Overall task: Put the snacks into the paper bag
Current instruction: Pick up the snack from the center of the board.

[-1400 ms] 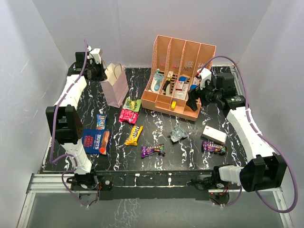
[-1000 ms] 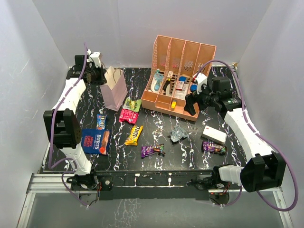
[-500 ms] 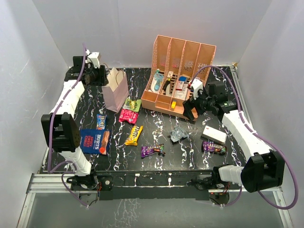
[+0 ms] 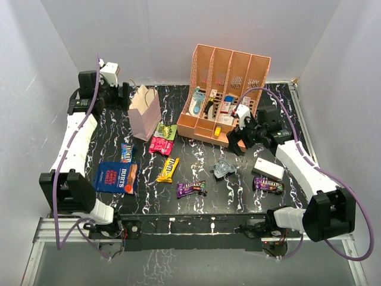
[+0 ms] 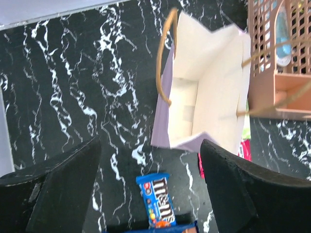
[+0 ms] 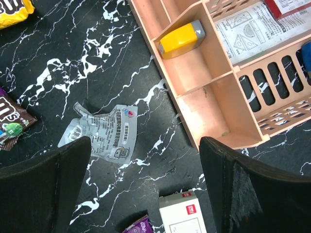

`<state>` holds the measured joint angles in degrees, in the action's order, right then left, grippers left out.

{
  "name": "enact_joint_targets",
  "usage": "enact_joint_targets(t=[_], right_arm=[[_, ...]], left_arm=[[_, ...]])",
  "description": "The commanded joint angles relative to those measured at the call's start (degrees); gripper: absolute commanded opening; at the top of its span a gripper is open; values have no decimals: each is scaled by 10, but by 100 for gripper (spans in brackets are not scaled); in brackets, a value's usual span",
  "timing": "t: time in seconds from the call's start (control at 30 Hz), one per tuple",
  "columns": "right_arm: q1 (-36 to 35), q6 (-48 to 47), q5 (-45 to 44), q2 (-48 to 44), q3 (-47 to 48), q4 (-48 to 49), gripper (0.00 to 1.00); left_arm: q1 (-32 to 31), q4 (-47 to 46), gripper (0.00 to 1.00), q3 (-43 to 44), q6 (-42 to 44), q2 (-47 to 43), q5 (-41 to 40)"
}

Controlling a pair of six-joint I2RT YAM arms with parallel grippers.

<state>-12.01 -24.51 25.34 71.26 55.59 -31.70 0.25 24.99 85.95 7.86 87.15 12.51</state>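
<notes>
My left claw has let go of the paper bag and drawn back from its rim. Its fingers now stand wide apart, holding and touching nothing. The bag stands upright on the counter, mouth open and apparently empty, though its floor is dim. The snacks all lie outside it, so loading is not yet begun. My right claw is fully apart, hovering above the clear-silver packet without contact.

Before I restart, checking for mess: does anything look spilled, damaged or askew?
Only the clear-silver packet, in front of the rack: it lies crumpled, one end seemingly torn. The paper bag stands upright and open; nothing looks spilled.
</notes>
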Motion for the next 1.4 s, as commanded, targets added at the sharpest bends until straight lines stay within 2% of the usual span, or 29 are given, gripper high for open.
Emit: enact_joint_targets(t=[0.0,0.13,0.27,0.57,0.77,1.0,1.37], right_arm=[[-2,9,18,-11,16,40,98],[-2,12,26,-10,16,46,98],[-2,14,22,-18,-7,73,98],[-2,42,33,-2,-40,114,98],[-2,41,36,-13,-49,118,98],[-2,40,31,-16,-57,115,98],[-2,43,18,-12,-66,118,99]], left_arm=[[2,63,82,-40,40,-60,-31],[23,130,83,-67,47,-83,-19],[97,204,82,-88,75,-85,26],[234,280,79,-186,195,-90,76],[299,272,78,-264,249,-75,56],[315,235,76,-336,264,-71,35],[342,179,75,-397,288,-85,6]])
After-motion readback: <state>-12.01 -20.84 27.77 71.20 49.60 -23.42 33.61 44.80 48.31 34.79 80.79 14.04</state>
